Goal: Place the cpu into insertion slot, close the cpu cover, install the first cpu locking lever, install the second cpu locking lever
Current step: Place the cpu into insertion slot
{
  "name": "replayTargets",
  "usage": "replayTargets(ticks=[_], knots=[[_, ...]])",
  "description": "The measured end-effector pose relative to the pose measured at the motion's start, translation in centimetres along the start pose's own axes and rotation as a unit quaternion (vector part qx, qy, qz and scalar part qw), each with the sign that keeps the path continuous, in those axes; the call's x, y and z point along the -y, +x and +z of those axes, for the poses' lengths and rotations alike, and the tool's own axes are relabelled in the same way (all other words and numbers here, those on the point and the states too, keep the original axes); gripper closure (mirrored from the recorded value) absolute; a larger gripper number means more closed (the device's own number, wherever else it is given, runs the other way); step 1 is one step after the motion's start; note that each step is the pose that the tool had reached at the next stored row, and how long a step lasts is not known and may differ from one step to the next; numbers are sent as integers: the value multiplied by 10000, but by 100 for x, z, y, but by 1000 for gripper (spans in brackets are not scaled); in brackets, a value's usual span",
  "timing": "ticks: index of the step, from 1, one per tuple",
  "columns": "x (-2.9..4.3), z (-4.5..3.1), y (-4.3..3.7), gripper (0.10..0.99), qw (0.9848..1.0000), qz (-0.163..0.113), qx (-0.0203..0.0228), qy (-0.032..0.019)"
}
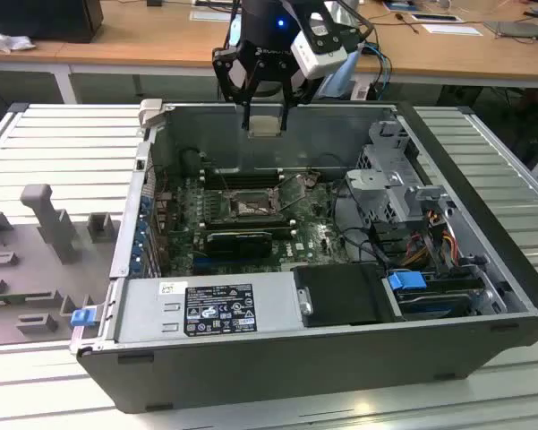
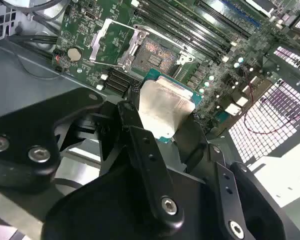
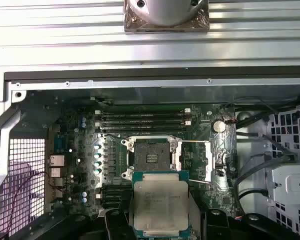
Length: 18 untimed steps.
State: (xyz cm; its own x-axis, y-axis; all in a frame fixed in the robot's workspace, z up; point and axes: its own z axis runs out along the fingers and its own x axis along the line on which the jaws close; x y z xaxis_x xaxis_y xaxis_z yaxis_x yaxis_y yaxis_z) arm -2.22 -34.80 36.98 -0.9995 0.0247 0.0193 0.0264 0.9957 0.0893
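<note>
Currently the black two-fingered gripper point(image 1: 263, 118) hangs over the open dark grey metal computer case point(image 1: 295, 367), which lies on its side in the middle of the pale ribbed table point(image 1: 63, 143). The gripper is over the part of the case nearest the table's far edge in the exterior view. Its jaws are closed part-way onto the small flat square cpu point(image 1: 263, 126) with a pale silvery-beige metal top. In the second wrist view the cpu point(image 2: 164, 107) sits clamped between the fingers point(image 2: 135, 122), one on each of two opposite edges. It is held in the air, well apart from the square dark insertion slot point(image 1: 251, 206) with a metal rim, set in the green circuit board point(image 1: 313, 237). In the first wrist view the insertion slot point(image 3: 150, 159) lies bare. The thin silvery metal cpu cover point(image 3: 197, 161), a frame with a cut-out middle, is swung open just beside it.
</note>
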Motion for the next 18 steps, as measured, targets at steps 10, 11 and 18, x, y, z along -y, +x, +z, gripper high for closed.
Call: replayTargets(ticks=[10,11,18], knots=[[2,24,0,557,9989,458,41,-3],[3,25,0,557,9989,466,42,2],[3,32,-1,557,9970,774,70,-1]])
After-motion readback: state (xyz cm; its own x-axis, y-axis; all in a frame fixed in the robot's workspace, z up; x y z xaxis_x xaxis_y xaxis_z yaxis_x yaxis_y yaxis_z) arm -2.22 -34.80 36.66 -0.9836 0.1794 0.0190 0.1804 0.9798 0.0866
